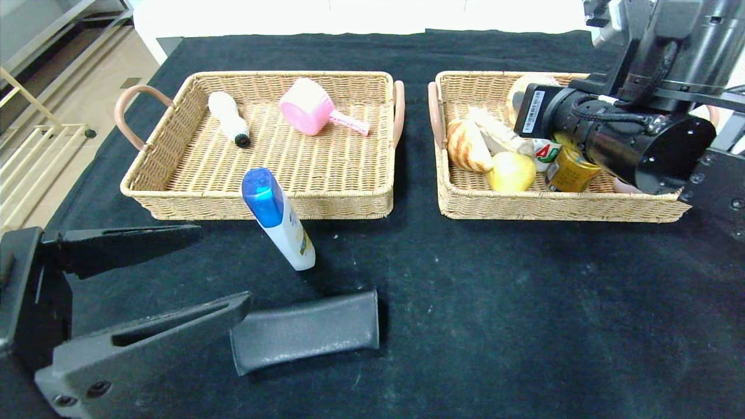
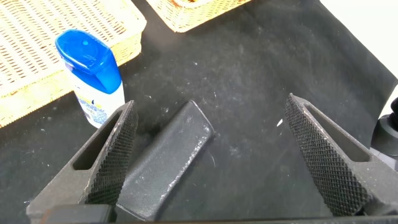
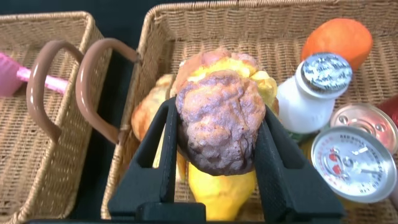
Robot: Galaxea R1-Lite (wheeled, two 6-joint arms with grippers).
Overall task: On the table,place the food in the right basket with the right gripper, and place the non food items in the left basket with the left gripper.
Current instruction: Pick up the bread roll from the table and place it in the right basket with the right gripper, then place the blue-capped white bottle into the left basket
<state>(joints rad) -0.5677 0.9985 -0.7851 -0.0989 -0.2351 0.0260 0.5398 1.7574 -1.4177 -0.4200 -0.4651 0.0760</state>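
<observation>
My right gripper [image 3: 216, 109] is shut on a browned pastry [image 3: 217, 118], held above the right basket [image 1: 553, 206]. In the head view my right arm [image 1: 640, 139] hides the jaws and part of the pastry. Under the pastry lies a yellow fruit [image 3: 221, 193]. My left gripper [image 1: 226, 266] stands open low over the table's front left. A black case [image 1: 305, 337] lies flat beside its lower finger, one end reaching between the fingers [image 2: 118, 149]. A white bottle with a blue cap [image 1: 279, 218] stands in front of the left basket [image 1: 262, 206].
The left basket holds a white brush [image 1: 229, 116] and a pink scoop [image 1: 311, 110]. The right basket also holds a striped bread [image 1: 467, 145], a milk bottle [image 3: 311, 93], an orange [image 3: 339, 38] and cans [image 3: 354, 165]. Black cloth covers the table.
</observation>
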